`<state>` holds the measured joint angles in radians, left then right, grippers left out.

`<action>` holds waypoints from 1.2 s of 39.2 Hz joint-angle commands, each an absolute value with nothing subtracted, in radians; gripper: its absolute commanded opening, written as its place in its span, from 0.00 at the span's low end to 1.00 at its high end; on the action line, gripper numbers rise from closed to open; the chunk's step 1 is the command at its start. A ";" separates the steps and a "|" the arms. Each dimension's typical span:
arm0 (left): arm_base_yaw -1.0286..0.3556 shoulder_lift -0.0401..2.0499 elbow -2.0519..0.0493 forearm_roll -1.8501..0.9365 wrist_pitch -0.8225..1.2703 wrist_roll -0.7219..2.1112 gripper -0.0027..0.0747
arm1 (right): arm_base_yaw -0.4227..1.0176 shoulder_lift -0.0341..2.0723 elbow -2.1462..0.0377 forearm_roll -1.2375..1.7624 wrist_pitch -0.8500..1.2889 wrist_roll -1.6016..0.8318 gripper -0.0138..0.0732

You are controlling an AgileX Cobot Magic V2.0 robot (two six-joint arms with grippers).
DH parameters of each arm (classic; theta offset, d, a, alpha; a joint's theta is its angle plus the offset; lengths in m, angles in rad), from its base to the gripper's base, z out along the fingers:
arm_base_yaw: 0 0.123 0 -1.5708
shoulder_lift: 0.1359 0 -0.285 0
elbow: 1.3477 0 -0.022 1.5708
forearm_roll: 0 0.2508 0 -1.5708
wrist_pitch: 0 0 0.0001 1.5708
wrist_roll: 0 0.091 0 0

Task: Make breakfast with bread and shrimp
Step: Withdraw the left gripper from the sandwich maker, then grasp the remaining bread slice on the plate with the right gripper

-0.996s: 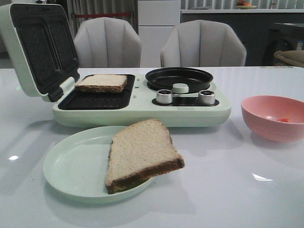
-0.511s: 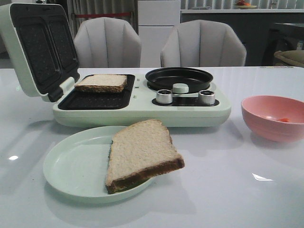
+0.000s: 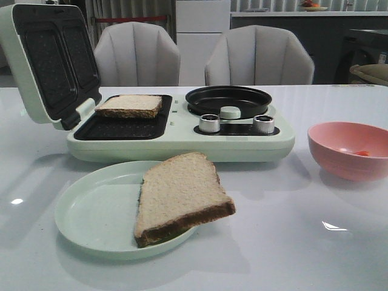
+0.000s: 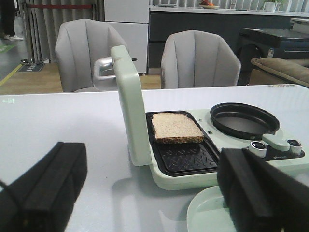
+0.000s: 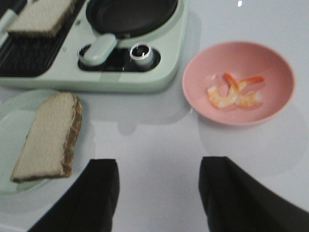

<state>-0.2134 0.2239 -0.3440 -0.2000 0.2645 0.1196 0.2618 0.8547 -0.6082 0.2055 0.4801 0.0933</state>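
One bread slice (image 3: 129, 105) lies on the far half of the open sandwich maker's grill plate (image 4: 186, 157). A second bread slice (image 3: 182, 195) rests tilted on the pale green plate (image 3: 91, 212), its corner hanging over the rim. A few orange-pink shrimp (image 5: 234, 92) sit in the pink bowl (image 5: 270, 67). My left gripper (image 4: 152, 166) is open above the table, left of the sandwich maker, holding nothing. My right gripper (image 5: 159, 166) is open over bare table between plate and bowl, also empty. Neither gripper appears in the front view.
The pale green sandwich maker (image 3: 182, 142) has its lid (image 3: 48, 60) raised at the left, a round black pan (image 3: 228, 99) and two metal knobs (image 3: 210, 123) on its right side. The pink bowl (image 3: 348, 148) stands at the right. Two grey chairs (image 3: 257, 57) stand behind the table.
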 commanded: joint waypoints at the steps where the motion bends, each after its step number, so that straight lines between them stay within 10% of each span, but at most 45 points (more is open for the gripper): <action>1: -0.213 0.233 -0.371 -0.214 0.181 0.118 0.82 | 0.286 0.976 -0.710 0.231 0.496 0.090 0.74; 47: -0.213 0.233 -0.371 -0.214 0.181 0.118 0.82 | 0.351 1.726 -0.939 1.556 0.536 -0.990 0.74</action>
